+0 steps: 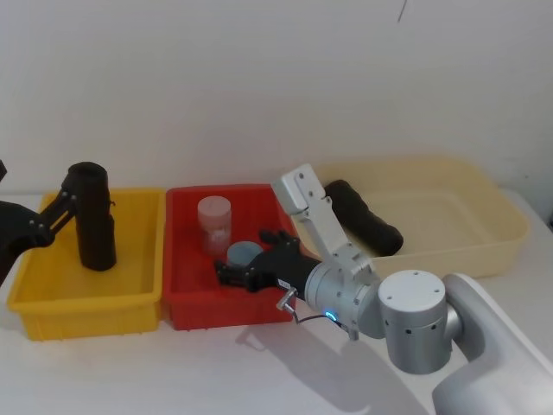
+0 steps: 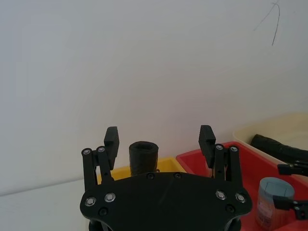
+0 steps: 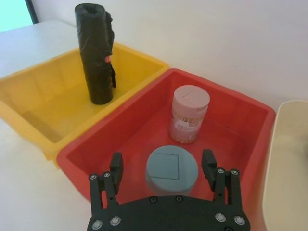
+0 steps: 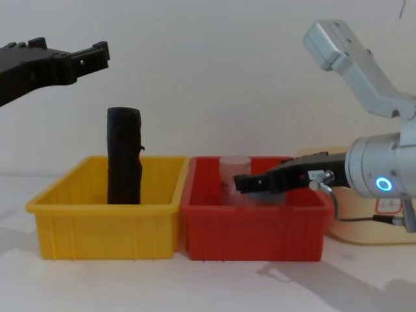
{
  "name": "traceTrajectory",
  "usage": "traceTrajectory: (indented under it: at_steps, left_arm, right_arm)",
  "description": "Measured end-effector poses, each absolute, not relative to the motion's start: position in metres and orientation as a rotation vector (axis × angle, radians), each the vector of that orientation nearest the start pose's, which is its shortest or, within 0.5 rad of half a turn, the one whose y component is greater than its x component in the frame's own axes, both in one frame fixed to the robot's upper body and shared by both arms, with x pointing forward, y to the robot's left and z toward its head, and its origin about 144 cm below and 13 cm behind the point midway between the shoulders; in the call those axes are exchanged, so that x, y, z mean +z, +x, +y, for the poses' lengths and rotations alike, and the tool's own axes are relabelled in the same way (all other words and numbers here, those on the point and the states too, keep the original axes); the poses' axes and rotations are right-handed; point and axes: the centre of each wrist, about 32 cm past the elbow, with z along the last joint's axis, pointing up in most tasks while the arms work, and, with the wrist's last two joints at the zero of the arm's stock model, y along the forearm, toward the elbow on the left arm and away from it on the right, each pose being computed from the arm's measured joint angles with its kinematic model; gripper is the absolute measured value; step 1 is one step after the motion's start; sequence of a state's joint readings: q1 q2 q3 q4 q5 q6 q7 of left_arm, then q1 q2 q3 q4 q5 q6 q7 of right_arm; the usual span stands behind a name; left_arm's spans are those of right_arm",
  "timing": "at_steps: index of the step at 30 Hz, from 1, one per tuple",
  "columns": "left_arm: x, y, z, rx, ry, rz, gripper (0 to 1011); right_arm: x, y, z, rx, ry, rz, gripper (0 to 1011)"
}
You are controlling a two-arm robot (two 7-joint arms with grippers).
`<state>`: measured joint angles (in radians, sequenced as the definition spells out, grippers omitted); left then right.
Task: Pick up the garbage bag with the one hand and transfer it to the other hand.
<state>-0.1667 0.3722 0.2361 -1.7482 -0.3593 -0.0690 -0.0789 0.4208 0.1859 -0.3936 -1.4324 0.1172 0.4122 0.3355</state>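
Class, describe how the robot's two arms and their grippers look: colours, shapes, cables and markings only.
The left gripper is plain black, with two jaws on linked bars studded with silver rivets. The right gripper is also black and two-jawed, but carries a small white printed sticker. It sits on a fat silver cylindrical arm with a bluish ring light, a boxy pale grey link above, and a thin grey cable looping below.

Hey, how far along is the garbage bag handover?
Nothing is done yet: the garbage bag lies ungripped in the beige tray. In hand: the left gripper is open above the yellow bin, the right gripper open over the red bin. Left: pickup and handover.
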Motion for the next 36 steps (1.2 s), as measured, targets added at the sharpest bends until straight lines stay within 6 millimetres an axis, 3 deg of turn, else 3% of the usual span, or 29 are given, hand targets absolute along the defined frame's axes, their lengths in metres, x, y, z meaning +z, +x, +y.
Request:
traceTrajectory:
  at_steps: [36]
  left_arm:
    - [1.244,0.485,0.245,1.195,-0.222,-0.249,1000]
  right_arm:
    - [1.22,0.569,-0.173,-0.947,-0.331,0.036,1000]
